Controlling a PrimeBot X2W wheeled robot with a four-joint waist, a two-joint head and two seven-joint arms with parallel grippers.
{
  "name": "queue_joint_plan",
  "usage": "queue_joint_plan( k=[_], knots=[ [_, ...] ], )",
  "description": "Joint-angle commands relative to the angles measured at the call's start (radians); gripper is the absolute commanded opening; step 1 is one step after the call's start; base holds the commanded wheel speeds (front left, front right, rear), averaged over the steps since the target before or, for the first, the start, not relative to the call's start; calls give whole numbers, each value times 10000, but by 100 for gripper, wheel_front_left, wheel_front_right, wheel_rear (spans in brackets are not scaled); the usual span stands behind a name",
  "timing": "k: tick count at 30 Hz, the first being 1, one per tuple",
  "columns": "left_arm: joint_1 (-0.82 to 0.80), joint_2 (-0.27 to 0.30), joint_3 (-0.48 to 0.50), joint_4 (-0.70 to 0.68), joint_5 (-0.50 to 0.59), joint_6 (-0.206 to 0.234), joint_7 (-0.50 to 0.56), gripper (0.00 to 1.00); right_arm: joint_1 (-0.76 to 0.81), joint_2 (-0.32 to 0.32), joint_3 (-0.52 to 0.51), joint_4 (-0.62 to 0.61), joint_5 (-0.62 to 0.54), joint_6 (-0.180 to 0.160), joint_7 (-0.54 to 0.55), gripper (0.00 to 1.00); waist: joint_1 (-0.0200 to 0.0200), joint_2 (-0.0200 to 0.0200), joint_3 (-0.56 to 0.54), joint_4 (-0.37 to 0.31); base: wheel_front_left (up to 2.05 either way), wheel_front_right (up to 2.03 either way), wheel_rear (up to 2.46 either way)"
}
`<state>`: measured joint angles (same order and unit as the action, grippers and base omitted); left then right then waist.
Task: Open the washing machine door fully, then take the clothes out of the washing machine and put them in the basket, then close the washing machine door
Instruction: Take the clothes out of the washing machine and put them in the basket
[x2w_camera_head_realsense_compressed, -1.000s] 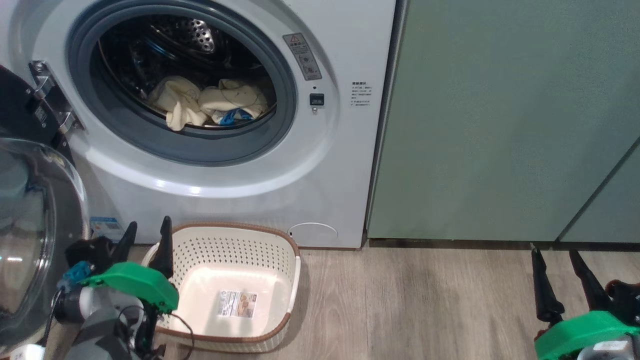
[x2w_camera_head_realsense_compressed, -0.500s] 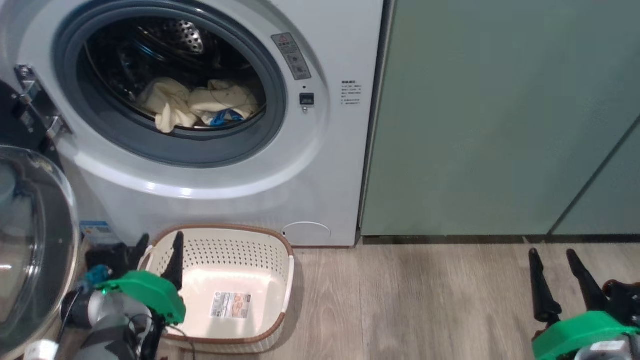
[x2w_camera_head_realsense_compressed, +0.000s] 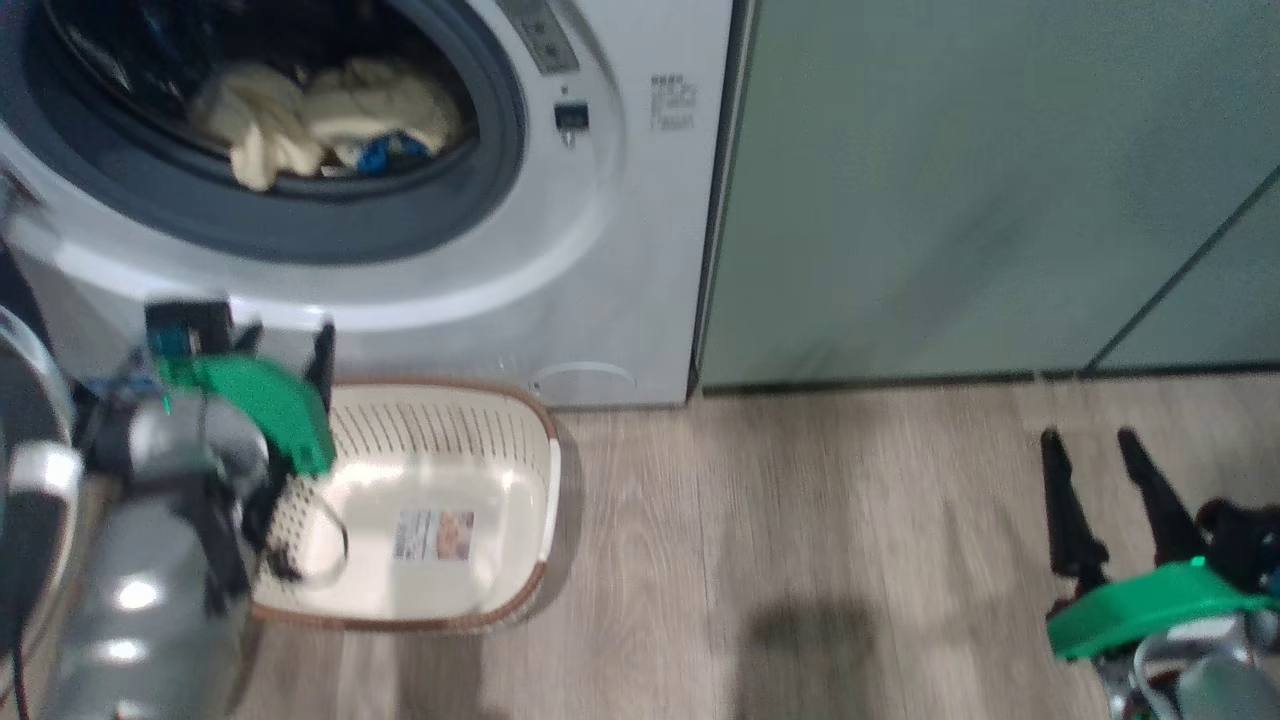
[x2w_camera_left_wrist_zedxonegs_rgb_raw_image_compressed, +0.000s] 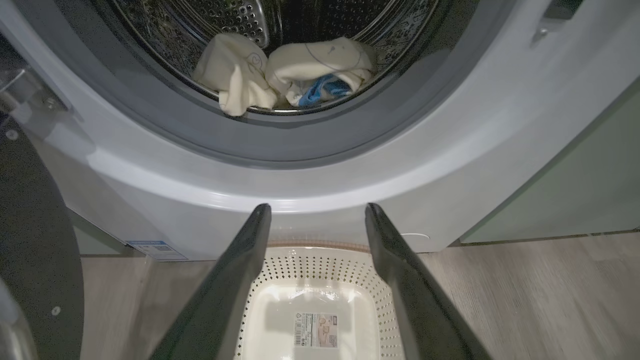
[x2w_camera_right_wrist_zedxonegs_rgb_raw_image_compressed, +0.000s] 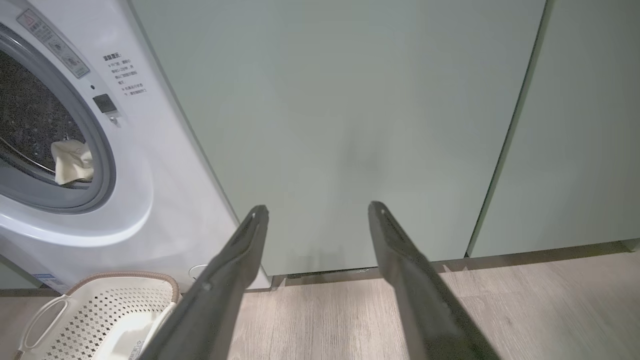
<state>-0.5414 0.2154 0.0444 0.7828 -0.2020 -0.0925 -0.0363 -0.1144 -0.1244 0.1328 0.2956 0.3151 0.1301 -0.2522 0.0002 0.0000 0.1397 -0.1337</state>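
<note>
Wood floor (x2w_camera_head_realsense_compressed: 800, 520), basket (x2w_camera_head_realsense_compressed: 545, 432) at the washing machine (x2w_camera_head_realsense_compressed: 600, 250) foot, washing machine door (x2w_camera_left_wrist_zedxonegs_rgb_raw_image_compressed: 30, 250) open left. We see clothes (x2w_camera_left_wrist_zedxonegs_rgb_raw_image_compressed: 280, 70) at the drum (x2w_camera_left_wrist_zedxonegs_rgb_raw_image_compressed: 240, 15) front lip, up and ahead of our left claw (x2w_camera_left_wrist_zedxonegs_rgb_raw_image_compressed: 317, 207), spread apart, empty, nearer arm; right claw (x2w_camera_head_realsense_compressed: 1087, 437) apart too, well off.

The head view is blurred throughout: the print (x2w_camera_head_realsense_compressed: 672, 102) on the washer (x2w_camera_head_realsense_compressed: 600, 300) at upper centre is unreadable, and its opening is cut off by the top and left edges. At the left edge the door (x2w_camera_head_realsense_compressed: 22, 390) shows as a sliver, and the left arm (x2w_camera_head_realsense_compressed: 150, 580) hides the left side of the basket (x2w_camera_head_realsense_compressed: 480, 420).
</note>
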Motion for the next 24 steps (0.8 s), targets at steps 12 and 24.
queue_joint_plan(
  k=[12,24],
  knots=[
    [-3639,1334,217,84,182,548,1471,100,-1450,186,81,-579,-7,6,-95,100,-2,0,2475,-476,0,0,0],
    [-6169,2265,285,-225,246,1108,3003,100,-2295,457,147,-731,42,6,-95,100,-2,0,4348,-850,0,0,0]
  ],
)
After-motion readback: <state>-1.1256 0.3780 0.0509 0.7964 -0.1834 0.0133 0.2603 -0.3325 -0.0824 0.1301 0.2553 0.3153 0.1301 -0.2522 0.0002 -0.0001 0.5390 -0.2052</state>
